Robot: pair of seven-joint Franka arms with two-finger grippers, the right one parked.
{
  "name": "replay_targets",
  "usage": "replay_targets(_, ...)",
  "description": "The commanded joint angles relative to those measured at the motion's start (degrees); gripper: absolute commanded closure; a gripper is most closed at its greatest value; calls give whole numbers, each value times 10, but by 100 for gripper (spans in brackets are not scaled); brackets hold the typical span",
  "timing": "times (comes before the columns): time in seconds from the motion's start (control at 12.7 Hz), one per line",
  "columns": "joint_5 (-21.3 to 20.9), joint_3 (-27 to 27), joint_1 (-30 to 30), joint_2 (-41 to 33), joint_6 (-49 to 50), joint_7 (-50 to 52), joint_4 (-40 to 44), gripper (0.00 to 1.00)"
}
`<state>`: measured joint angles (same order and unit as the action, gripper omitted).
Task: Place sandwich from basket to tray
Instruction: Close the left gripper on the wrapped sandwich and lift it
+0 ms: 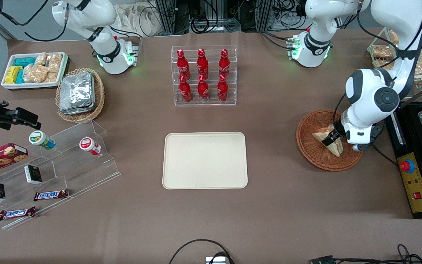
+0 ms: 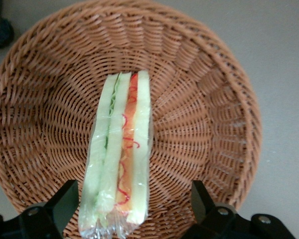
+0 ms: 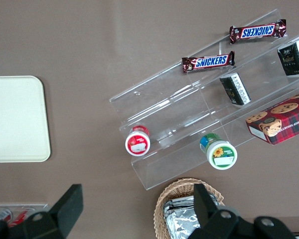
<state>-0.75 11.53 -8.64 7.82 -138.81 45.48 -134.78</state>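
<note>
The left arm's gripper [image 1: 331,140] is still above the basket [image 1: 311,146] at the working arm's end of the table, right over the sandwich [image 1: 337,147], and this is the grasp step. In the wrist view the wrapped sandwich [image 2: 120,154] stands on edge in the basket [image 2: 209,119], filling stripes facing up, and the two fingers [image 2: 65,201] sit wide apart, still above it, neither touching the bread as far as can be seen. So the jaws are open above the sandwich, nothing clamped yet. The tray [image 1: 205,160] waits bare in the middle of the table, well apart from the basket. By the look of it, the next move calls for going down around the sandwich, a gentle squeeze across the flat bread faces, soft bread in slippery film, then a lift high enough to clear the basket's rim before carrying it sideways toward the tray.
</note>
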Motion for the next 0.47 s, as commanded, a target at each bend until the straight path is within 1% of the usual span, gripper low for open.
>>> replay_targets(0.0, -5, 0, -1, 16, -26, 12, -12, 0)
replay_targets(0.08, -5, 0, -1, 28, -32, 11, -11, 0)
replay_targets(0.16, -6, 0, -1, 36, -44, 12, -11, 14)
replay_targets(0.24, -6, -1, -1, 36, -46, 12, -11, 63)
replay_targets(0.32, -7, -2, -2, 34, -45, 10, -11, 100)
replay_targets(0.39, -7, -2, -2, 33, -46, 11, -8, 100)
